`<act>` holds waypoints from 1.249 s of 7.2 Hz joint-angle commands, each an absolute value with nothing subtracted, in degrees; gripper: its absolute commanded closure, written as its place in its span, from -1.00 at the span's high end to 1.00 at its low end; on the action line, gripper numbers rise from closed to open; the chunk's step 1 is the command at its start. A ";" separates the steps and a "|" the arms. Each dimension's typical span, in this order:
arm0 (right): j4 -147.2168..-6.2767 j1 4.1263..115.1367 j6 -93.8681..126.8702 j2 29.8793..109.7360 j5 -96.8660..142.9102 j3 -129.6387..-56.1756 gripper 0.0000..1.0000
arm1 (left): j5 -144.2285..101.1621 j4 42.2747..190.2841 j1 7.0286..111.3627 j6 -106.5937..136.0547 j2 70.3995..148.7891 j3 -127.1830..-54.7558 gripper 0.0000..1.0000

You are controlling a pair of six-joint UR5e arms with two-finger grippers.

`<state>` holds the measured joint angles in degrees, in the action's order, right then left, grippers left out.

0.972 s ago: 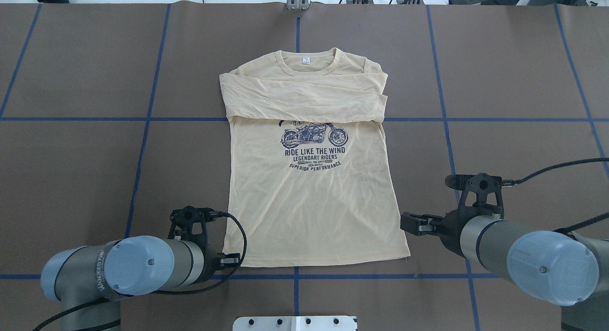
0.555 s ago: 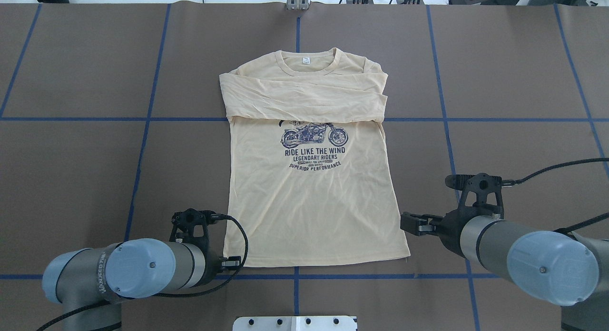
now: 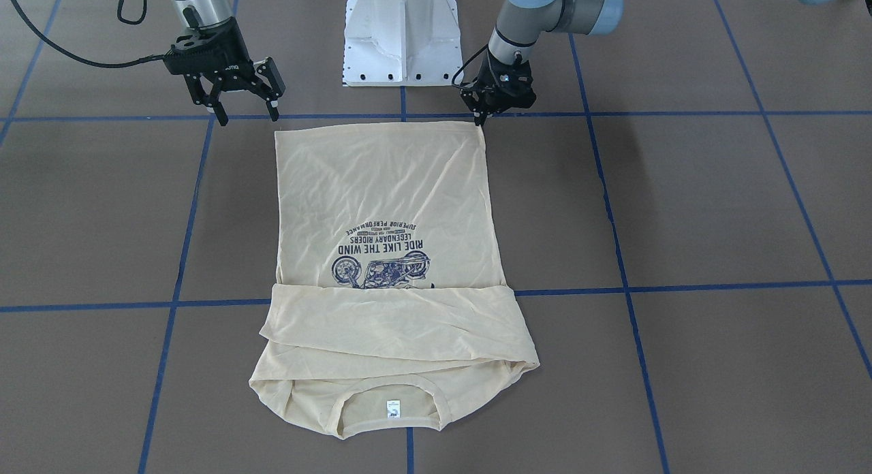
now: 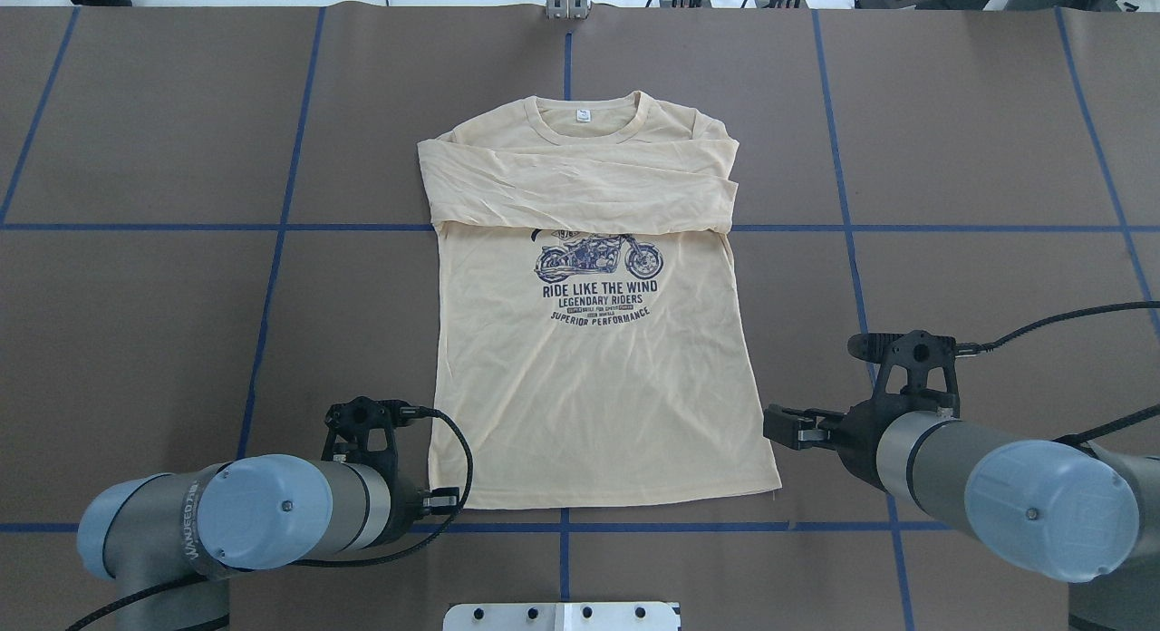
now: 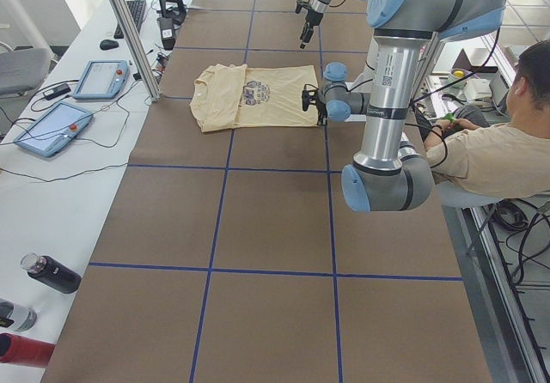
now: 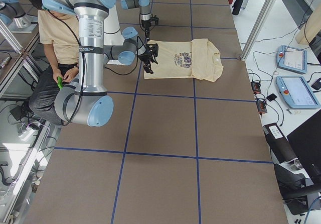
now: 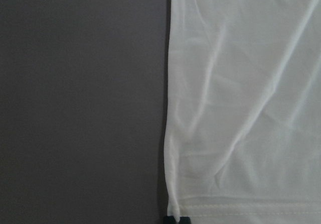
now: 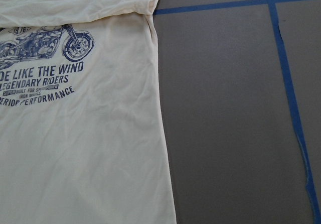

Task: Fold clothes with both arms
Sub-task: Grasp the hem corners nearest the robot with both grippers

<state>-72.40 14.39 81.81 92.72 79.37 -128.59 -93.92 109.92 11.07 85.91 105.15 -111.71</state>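
— Printed on the shirt [image 4: 598, 404]?
— "RIDE LIKE THE WIND", "LEGENDARY RIDERS", "SUPERIOR PERFORMANCE", navy capitals.
— Elsewhere?
— Lettering on the left arm [image 4: 263, 513]'s band, too blurred to read.

Left claw [image 3: 481, 118] low and pinched closed, right claw [image 3: 246, 115] spread wide, pointing down.

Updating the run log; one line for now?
shirt sleeves folded, flat | left gripper shut on hem corner | right gripper open, beside other corner

We find the cream shirt [image 4: 589, 404] flat, print up, sleeves folded across the chest — left tool [image 3: 481, 117] at a hem corner, right tool [image 3: 246, 117] nearby.
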 commanded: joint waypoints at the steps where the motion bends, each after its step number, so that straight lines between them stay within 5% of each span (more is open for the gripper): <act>1: -71.55 14.07 81.83 92.72 79.37 -127.10 1.00 | -94.39 109.43 11.25 86.13 104.77 -115.29 -1.00; 5: -65.48 13.19 82.00 93.16 79.02 -122.18 0.95 | -93.87 109.42 11.16 86.22 104.77 -115.84 -1.00; 9: -65.48 6.70 85.86 92.46 74.37 -120.59 0.17 | -90.71 109.34 10.73 86.13 104.77 -115.84 -1.00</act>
